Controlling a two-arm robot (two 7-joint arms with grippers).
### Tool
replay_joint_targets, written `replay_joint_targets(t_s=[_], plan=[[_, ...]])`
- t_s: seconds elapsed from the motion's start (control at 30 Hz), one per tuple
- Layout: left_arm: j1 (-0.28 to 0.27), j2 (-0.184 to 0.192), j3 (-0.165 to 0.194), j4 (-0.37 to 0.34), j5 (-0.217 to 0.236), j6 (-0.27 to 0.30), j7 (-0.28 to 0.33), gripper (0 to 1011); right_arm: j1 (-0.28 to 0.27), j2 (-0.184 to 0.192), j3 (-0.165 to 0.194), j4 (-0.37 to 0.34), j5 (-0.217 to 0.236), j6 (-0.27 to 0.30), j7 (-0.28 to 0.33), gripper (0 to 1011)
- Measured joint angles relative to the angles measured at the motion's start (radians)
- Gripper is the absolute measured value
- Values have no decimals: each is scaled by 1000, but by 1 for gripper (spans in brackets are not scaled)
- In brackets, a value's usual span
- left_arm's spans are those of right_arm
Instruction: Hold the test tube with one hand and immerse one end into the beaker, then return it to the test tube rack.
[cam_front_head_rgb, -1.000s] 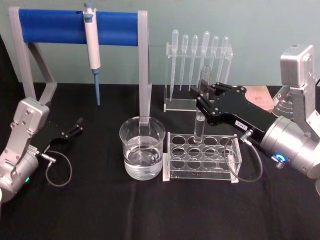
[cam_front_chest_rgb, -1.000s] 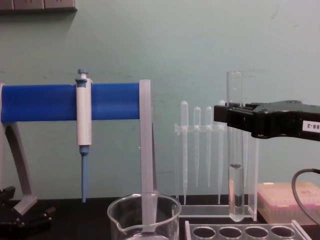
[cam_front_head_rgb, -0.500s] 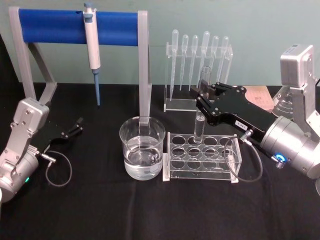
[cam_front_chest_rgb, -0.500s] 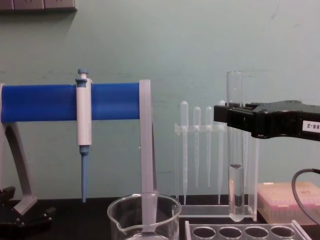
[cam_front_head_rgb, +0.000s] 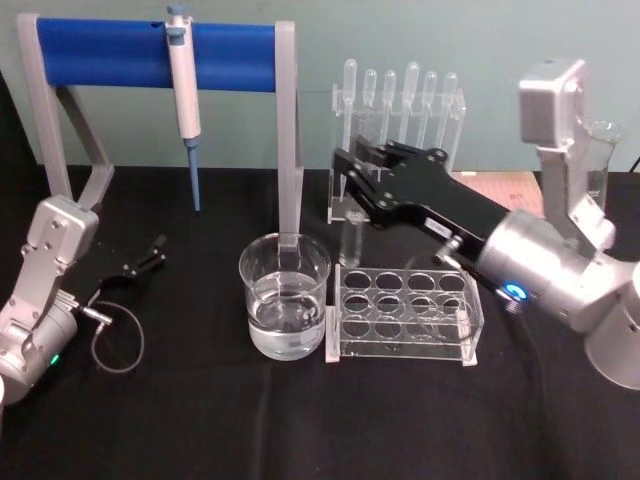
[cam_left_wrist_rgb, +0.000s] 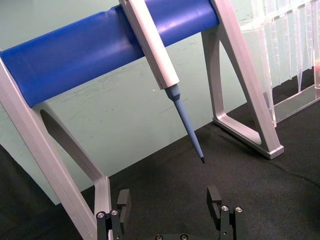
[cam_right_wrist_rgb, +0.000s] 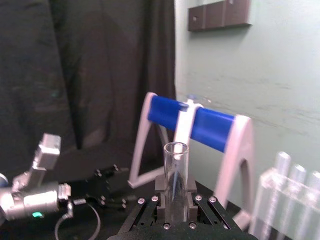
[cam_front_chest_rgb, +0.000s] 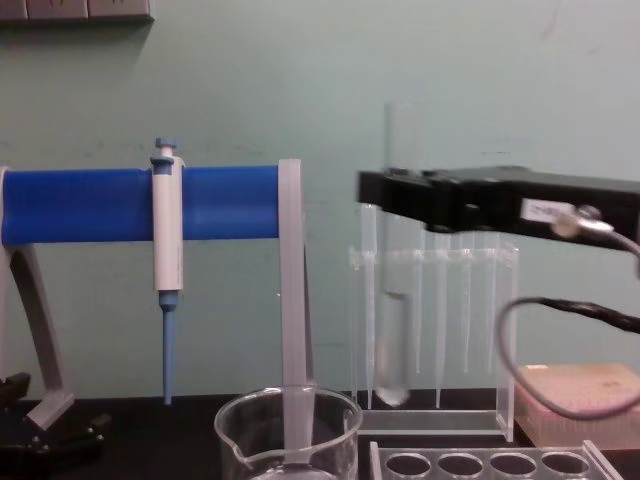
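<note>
Bright, even light; faint shadows, seemingly lit overhead.

We see the right arm reaching in from the right, its right gripper (cam_front_head_rgb: 352, 166) raised, jaws apparently clamped on the test tube (cam_front_chest_rgb: 392, 335). The left arm is parked low at left, left gripper (cam_front_head_rgb: 152, 252) jaws apart.

White-and-blue pipettor (cam_front_head_rgb: 184, 80) hangs upright on blue bar (cam_front_head_rgb: 100, 52) of grey-legged stand (cam_front_head_rgb: 288, 130), tip above black worktop (cam_front_head_rgb: 200, 420). Bulb-topped pipettes (cam_front_head_rgb: 411, 95) hang in row in clear holder (cam_front_chest_rgb: 470, 256) at rear. Pink box (cam_front_chest_rgb: 585, 395) far right.
</note>
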Motion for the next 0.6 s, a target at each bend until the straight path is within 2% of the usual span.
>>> replay_joint_targets(t_s=[0.07, 0.1, 0.23, 0.43, 0.6], plan=[[0, 0, 0, 0, 0, 0, 0, 1000, 32, -29, -29, 24, -4, 0, 4, 226], [0, 0, 0, 0, 0, 0, 0, 1000, 32, -29, -29, 24, -4, 0, 4, 226], [0, 0, 0, 0, 0, 0, 0, 1000, 73, -74, -66, 84, -11, -14, 12, 225], [0, 0, 0, 0, 0, 0, 0, 1000, 102, -117, -102, 169, -27, -46, 23, 225], [0, 0, 0, 0, 0, 0, 0, 1000, 107, -147, -129, 255, -57, -96, 32, 226]])
